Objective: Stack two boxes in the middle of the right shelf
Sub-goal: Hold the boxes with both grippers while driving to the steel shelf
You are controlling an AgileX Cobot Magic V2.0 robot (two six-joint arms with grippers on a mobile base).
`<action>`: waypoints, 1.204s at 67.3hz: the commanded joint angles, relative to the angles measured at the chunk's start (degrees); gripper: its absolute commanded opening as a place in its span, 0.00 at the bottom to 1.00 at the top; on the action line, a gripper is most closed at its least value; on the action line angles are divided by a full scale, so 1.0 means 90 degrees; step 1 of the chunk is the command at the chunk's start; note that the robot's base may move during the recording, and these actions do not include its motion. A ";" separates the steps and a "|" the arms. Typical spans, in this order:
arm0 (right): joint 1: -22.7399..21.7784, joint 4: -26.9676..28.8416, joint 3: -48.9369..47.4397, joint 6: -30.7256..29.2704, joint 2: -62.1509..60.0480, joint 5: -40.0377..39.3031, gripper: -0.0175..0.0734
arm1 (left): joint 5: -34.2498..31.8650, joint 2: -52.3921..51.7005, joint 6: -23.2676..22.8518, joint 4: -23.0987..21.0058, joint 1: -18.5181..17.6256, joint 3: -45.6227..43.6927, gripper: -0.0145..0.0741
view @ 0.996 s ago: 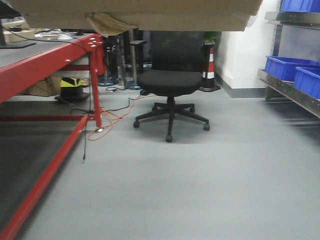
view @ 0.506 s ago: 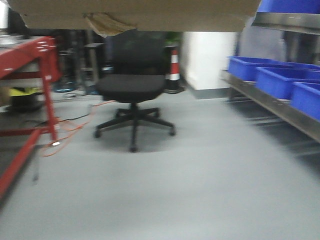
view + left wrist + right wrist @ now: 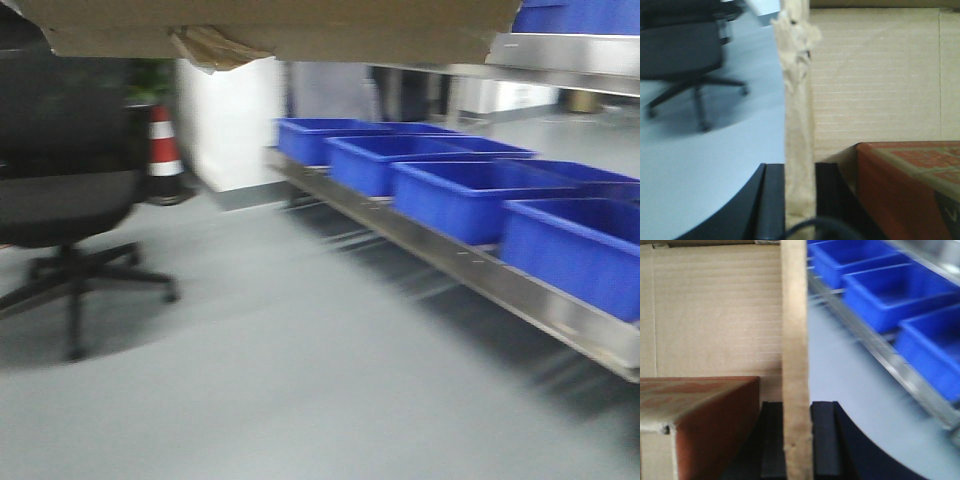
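Both arms' jaws tight around opposite walls of the cardboard box [image 3: 875, 75]

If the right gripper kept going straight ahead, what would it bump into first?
The cardboard box: its wall sits right between the fingers. The blue bins lie off to the side, probably missed.

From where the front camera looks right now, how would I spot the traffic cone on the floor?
Start at the white pillar where the long steel shelf of blue bins ends. The cone stands at the pillar's foot on its left, just behind the black office chair. It is the only thing there banded in red and white.
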 commanded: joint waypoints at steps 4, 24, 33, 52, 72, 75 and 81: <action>-0.0031 -0.0304 -0.0078 0.0033 -0.0119 -0.0197 0.02 | -0.0100 -0.0083 -0.0053 0.0272 0.0029 -0.0075 0.04; -0.0031 -0.0304 -0.0078 0.0033 -0.0119 -0.0197 0.02 | -0.0100 -0.0083 -0.0053 0.0272 0.0029 -0.0075 0.04; -0.0031 -0.0304 -0.0078 0.0033 -0.0119 -0.0197 0.02 | -0.0100 -0.0083 -0.0053 0.0272 0.0029 -0.0075 0.04; -0.0031 -0.0304 -0.0078 0.0033 -0.0119 -0.0197 0.02 | -0.0100 -0.0083 -0.0053 0.0272 0.0029 -0.0075 0.04; -0.0031 -0.0304 -0.0078 0.0033 -0.0119 -0.0197 0.02 | -0.0100 -0.0083 -0.0053 0.0272 0.0029 -0.0075 0.04; -0.0031 -0.0304 -0.0078 0.0033 -0.0119 -0.0197 0.02 | -0.0099 -0.0083 -0.0053 0.0272 0.0041 -0.0075 0.04; -0.0031 -0.0304 -0.0078 0.0033 -0.0119 -0.0197 0.02 | -0.0099 -0.0083 -0.0053 0.0272 0.0041 -0.0075 0.04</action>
